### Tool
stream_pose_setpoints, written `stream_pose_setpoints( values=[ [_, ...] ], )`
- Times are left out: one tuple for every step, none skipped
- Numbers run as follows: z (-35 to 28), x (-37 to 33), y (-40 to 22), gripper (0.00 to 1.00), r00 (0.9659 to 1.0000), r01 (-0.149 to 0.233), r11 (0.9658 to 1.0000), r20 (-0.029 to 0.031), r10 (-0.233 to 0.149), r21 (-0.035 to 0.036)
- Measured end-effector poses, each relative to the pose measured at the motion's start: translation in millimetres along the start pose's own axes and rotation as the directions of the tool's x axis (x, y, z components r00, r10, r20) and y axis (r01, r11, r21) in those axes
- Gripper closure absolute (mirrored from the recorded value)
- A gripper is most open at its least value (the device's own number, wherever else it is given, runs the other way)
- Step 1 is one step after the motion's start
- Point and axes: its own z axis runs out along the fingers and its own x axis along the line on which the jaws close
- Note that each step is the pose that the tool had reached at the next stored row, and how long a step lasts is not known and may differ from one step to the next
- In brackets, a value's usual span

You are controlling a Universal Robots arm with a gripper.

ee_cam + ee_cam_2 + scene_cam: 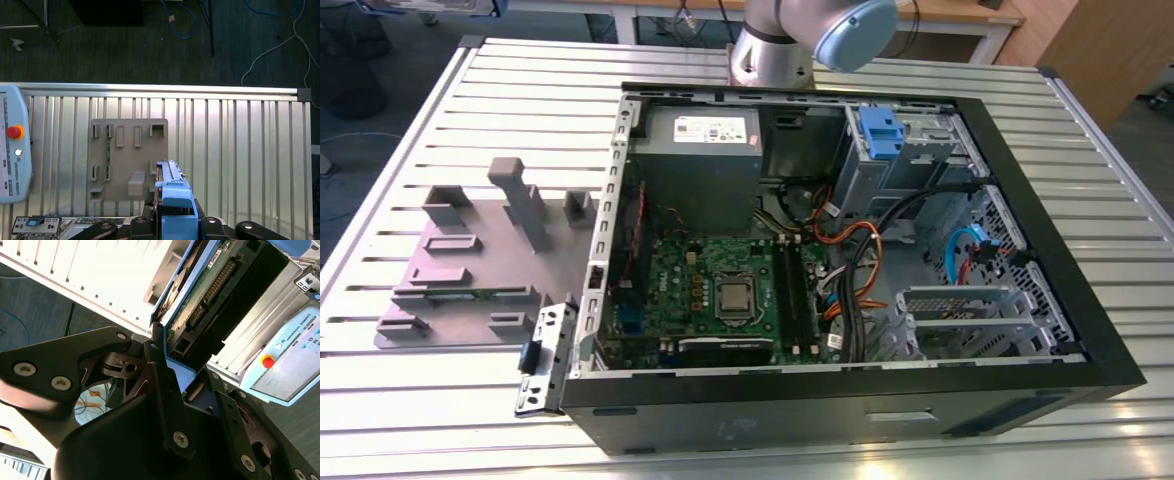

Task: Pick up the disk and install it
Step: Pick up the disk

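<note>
Pincer is clamping on the disk as I'm watching: in the second wrist view its black fingers are closing against one end of the drive, and I'm seeing the green circuit board on the drive's underside with the blue carrier bracket running along its edge. In the first wrist view the disk is standing edge-on between the dark pincer parts, blue carrier facing the camera. It is hanging clear of the slatted aluminium table, not touching it. Beyond the disk in that view, the grey fixture tray is lying flat on the table, with its slots and blocks facing up. The teach pendant with its red button is sitting well apart from the tray at the table's edge, and I'm picking up the same pendant in the second wrist view. Over in the exterior view, the arm is showing a grey and blue joint just past the far side of the open computer case. The case is lying on the table with its open side up, the fixture tray just beside it on the exterior view's left. Inside, the grey power supply is filling the far corner, the green motherboard is lying nearer the camera, and the blue latch piece is sitting on the metal bay toward the exterior view's right.
</note>
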Motion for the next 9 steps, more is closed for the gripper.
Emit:
stream_pose_setpoints(
  values=[
    [-0.1, 0.0, -0.8, 0.63, 1.0, 0.0, 1.0, 0.0, 0.0, -0.0001],
    [-0.1, 0.0, -1.6, 0.63, 1.0, 0.0, 1.0, 0.0, 0.0, -0.0002],
    [-0.1, 0.0, -2.5, 0.63, 1.0, 0.0, 1.0, 0.0, 0.0, -0.0002],
    [-0.1, 0.0, -3.3, 0.63, 1.0, 0.0, 1.0, 0.0, 0.0, -0.0002],
    [-0.2, 0.0, -4.1, 0.63, 1.0, 0.0, 1.0, 0.0, 0.0, -0.0004],
    [-0.2, 0.0, -4.9, 0.63, 1.0, 0.0, 1.0, 0.0, 0.0, -0.0004],
    [-0.2, 0.0, -5.7, 0.63, 1.0, 0.0, 1.0, 0.0, 0.0, -0.0004],
    [-0.3, 0.0, -6.5, 0.63, 1.0, 0.0, 1.0, 0.0, 0.0, -0.0005],
    [-0.3, 0.0, -7.3, 0.63, 1.0, 0.0, 1.0, 0.0, 0.0, -0.0006]
  ],
)
